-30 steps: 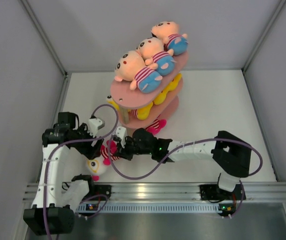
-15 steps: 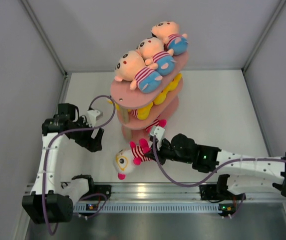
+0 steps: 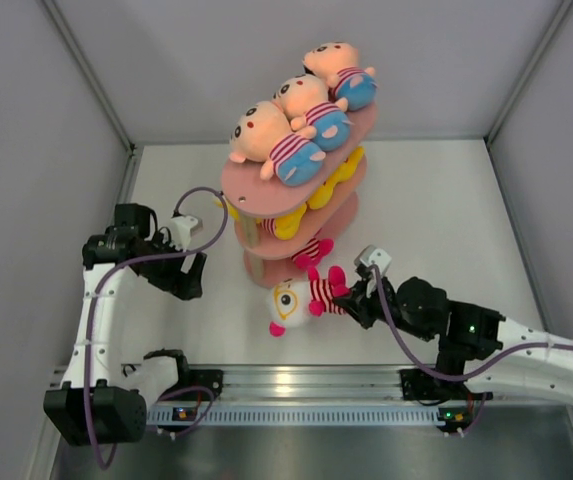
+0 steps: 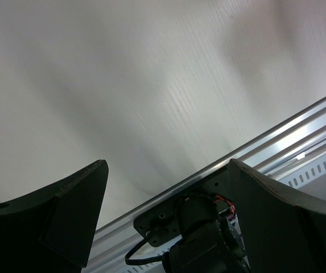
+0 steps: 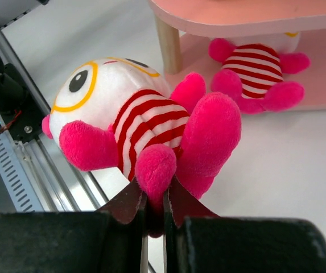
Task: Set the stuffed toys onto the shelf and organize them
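Note:
My right gripper is shut on a limb of a pink, white-faced stuffed toy in a red-and-white striped shirt, held just in front of the salmon-pink shelf; the wrist view shows the toy pinched at the gripper. Three peach-headed dolls lie on the top tier, yellow toys on the middle tier, and another pink striped toy on the bottom tier, also seen in the right wrist view. My left gripper is open and empty, left of the shelf.
Grey walls enclose the white table on three sides. An aluminium rail runs along the near edge, also visible in the left wrist view. A shelf post stands just behind the held toy.
My right arm has carried the pink toy from beside the left gripper rightward to the front of the shelf. The left gripper let go of it and stays open at the left.

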`<state>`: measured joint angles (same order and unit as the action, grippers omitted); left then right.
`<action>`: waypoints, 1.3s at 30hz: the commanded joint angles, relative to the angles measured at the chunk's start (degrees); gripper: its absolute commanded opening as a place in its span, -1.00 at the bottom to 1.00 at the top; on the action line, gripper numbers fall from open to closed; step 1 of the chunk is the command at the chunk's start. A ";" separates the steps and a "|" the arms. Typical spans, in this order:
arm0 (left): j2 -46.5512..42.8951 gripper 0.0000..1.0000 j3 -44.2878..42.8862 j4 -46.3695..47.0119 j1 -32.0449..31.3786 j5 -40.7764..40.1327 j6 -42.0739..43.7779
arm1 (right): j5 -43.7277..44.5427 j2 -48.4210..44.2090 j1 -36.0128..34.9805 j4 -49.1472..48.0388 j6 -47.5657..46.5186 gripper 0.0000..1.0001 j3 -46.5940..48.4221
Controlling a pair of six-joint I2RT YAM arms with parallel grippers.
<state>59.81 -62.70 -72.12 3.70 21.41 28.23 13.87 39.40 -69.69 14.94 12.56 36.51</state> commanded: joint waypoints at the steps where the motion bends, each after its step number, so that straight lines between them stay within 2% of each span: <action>1: 0.31 0.85 -1.64 0.31 -0.19 -0.32 -1.42 | 5.54 -4.41 0.61 4.47 2.12 -1.00 0.40; 6: -0.22 0.85 -1.02 0.40 -0.19 -0.14 -1.33 | 7.92 -8.46 1.05 7.29 2.47 -1.00 0.75; 12: -1.01 0.85 -0.59 0.49 -0.19 -1.01 -1.95 | 16.35 -7.58 2.63 12.39 5.36 -1.00 2.86; 16: -2.85 0.85 0.38 0.40 -0.19 -1.37 -1.86 | 20.59 -6.18 8.68 15.91 8.01 -1.00 5.15; 19: -3.91 0.85 0.73 0.49 -0.19 -1.89 -2.21 | 15.87 -5.65 18.16 11.18 6.35 -1.00 4.62; 20: -4.26 0.85 0.91 0.49 -0.19 -2.07 -2.39 | 14.01 -4.86 23.32 7.25 5.82 -1.00 4.27; 26: -7.43 0.86 2.49 0.40 -0.19 -2.86 -2.21 | 7.06 0.76 39.42 -1.21 6.43 -1.00 5.50; 29: -8.75 0.86 2.93 0.49 -0.19 -2.78 -1.77 | 4.94 4.53 43.40 -9.55 6.78 -1.00 3.66; 34: -8.57 0.86 3.11 0.49 -0.19 -2.51 -1.77 | 0.47 12.36 43.85 -26.05 2.12 -1.00 1.46; 37: -8.57 0.86 3.19 0.49 -0.19 -2.16 -1.51 | -3.14 17.28 43.76 -35.63 2.29 -1.00 -0.65; 39: -8.57 0.86 3.28 0.57 -0.10 -2.07 -1.42 | -3.67 21.15 43.85 -38.22 4.13 -1.00 -1.01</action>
<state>51.57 -59.86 -72.10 3.70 18.59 26.65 15.18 57.39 -26.35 -8.14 15.73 35.86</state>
